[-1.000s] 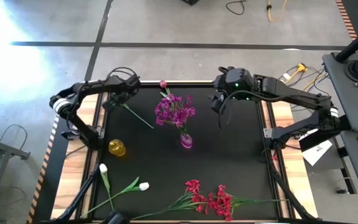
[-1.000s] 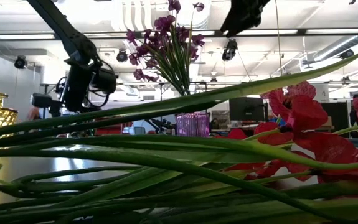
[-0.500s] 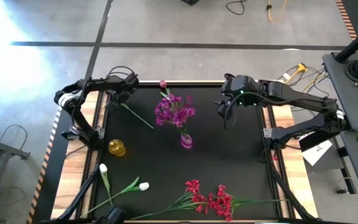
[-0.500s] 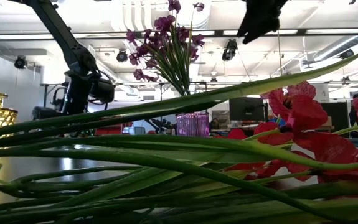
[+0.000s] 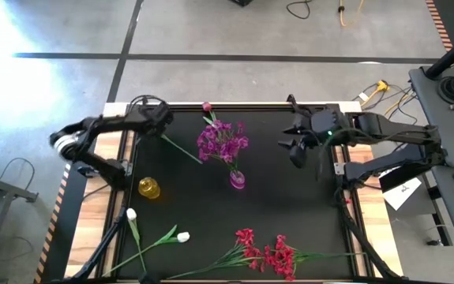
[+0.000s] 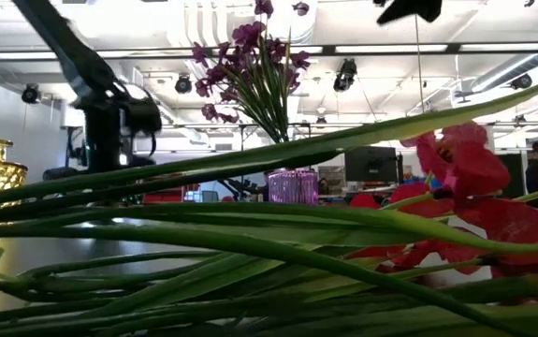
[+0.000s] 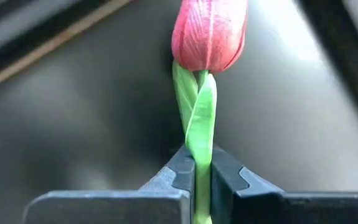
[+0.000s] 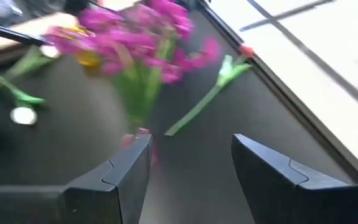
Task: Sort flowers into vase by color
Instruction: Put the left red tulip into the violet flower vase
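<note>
You have no readable text, label, brand, number or sign in any of these views. The white sheet (image 5: 401, 193) lying beside the right edge of the desk (image 5: 290, 213) carries a dark mark, but it is too small to make out.

In the low view, green stalks (image 6: 250, 243) fill the lower frame and hide most of the bench. The right gripper (image 6: 409, 7) is cut off at the top edge. In the right wrist view, the purple blossoms (image 8: 135, 31) are blurred.
</note>
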You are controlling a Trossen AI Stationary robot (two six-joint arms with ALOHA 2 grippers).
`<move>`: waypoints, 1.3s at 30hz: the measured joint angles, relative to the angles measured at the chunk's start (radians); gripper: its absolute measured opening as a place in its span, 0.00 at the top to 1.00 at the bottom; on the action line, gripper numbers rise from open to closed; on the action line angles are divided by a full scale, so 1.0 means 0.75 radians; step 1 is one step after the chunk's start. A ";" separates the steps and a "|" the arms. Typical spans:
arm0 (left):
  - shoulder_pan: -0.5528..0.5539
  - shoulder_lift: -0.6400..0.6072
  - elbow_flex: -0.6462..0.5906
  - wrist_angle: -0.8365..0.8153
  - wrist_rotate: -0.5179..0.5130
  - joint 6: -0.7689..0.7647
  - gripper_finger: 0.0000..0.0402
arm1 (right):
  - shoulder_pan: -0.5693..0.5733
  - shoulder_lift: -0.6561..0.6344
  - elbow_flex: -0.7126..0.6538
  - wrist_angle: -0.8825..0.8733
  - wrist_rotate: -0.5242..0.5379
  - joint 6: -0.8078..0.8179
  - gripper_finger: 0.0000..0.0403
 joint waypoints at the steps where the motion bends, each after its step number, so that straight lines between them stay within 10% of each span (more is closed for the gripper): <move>1: -0.030 -0.057 -0.031 0.058 -0.009 0.052 0.99 | 0.029 -0.004 0.000 0.026 0.000 0.009 0.48; 9: -0.336 -0.575 -0.136 0.260 -0.048 0.504 1.00 | 0.184 0.025 0.000 0.304 0.006 0.079 0.49; 20: -1.038 -1.099 0.117 0.347 -0.133 1.317 1.00 | 0.385 0.123 0.000 0.667 0.022 0.162 0.49; 30: -1.751 -0.783 0.229 0.864 -0.232 2.041 1.00 | 0.469 0.370 0.000 1.087 0.080 0.062 0.49; 39: -1.865 -0.385 0.530 0.882 -0.221 2.409 1.00 | 0.513 0.573 0.000 1.425 0.083 -0.491 0.49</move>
